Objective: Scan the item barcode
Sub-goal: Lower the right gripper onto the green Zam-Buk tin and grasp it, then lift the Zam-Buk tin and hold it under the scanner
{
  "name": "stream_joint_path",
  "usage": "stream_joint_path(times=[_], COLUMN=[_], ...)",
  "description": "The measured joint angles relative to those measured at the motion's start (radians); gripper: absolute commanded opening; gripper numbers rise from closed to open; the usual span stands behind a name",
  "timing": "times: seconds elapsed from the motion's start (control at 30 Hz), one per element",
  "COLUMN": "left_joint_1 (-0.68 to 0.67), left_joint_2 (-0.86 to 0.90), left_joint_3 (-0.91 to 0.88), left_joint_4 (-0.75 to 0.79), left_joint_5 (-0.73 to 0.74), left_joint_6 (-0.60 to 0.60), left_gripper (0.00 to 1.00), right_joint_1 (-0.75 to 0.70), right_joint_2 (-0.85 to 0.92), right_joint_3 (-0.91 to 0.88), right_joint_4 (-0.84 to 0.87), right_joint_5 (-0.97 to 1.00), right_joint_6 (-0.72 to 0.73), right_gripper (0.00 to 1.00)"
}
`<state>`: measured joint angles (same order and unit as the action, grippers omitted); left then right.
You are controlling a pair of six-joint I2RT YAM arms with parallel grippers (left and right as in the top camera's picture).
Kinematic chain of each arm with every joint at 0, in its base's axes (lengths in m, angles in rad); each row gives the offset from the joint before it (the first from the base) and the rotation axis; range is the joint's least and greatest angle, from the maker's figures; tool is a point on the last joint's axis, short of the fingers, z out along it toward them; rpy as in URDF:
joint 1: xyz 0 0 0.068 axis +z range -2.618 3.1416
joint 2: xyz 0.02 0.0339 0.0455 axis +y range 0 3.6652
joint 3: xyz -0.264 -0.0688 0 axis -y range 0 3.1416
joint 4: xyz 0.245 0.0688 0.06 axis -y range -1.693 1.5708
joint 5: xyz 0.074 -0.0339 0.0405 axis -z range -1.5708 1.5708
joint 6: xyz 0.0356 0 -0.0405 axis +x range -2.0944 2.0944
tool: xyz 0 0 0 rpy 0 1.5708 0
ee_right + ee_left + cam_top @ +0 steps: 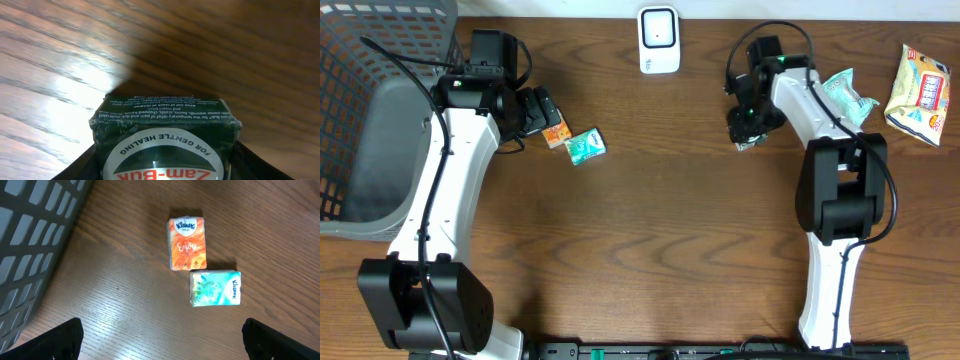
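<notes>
- Currently the Zam-Buk box [165, 135] is being lifted off the wooden table [650, 220], right of centre, between the right gripper's [747, 138] fingers.
- Those fingers flank both its sides closely.
- White scanner [659, 40] stands at the far edge, well apart.
- Left gripper [162, 345] hangs with fingers spread wide above an orange Kleenex pack [187, 243] and a green tissue pack [215, 288], beside the grey basket [360, 100].
</notes>
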<state>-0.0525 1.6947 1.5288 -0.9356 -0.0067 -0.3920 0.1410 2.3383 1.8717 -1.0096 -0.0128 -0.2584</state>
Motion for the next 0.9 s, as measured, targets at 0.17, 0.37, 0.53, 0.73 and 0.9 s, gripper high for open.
stream_joint_path(times=[0.17, 0.37, 0.53, 0.73, 0.9], left_joint_1=[0.0, 0.0, 0.0, 0.0, 0.0], left_joint_2=[0.0, 0.0, 0.0, 0.0, 0.0], left_joint_3=[0.0, 0.0, 0.0, 0.0, 0.0], left_joint_4=[0.0, 0.0, 0.0, 0.0, 0.001], left_joint_5=[0.0, 0.0, 0.0, 0.0, 0.0], left_joint_6=[0.0, 0.0, 0.0, 0.0, 0.0], left_gripper=[1.0, 1.0, 1.0, 1.0, 1.0], right_joint_1=[0.058, 0.118, 0.142, 0.152, 0.193], right_joint_2=[0.0, -0.026, -0.089, -0.109, -0.095], right_joint_3=[0.02, 0.124, 0.208, 0.224, 0.224], right_joint_4=[-0.009, 0.039, 0.194, 0.46, 0.675], right_joint_5=[-0.006, -0.061, -0.092, -0.1, -0.099], right_joint_6=[0.076, 0.136, 0.221, 0.312, 0.338], right_gripper=[0.47, 0.43, 0.38, 0.41, 0.42])
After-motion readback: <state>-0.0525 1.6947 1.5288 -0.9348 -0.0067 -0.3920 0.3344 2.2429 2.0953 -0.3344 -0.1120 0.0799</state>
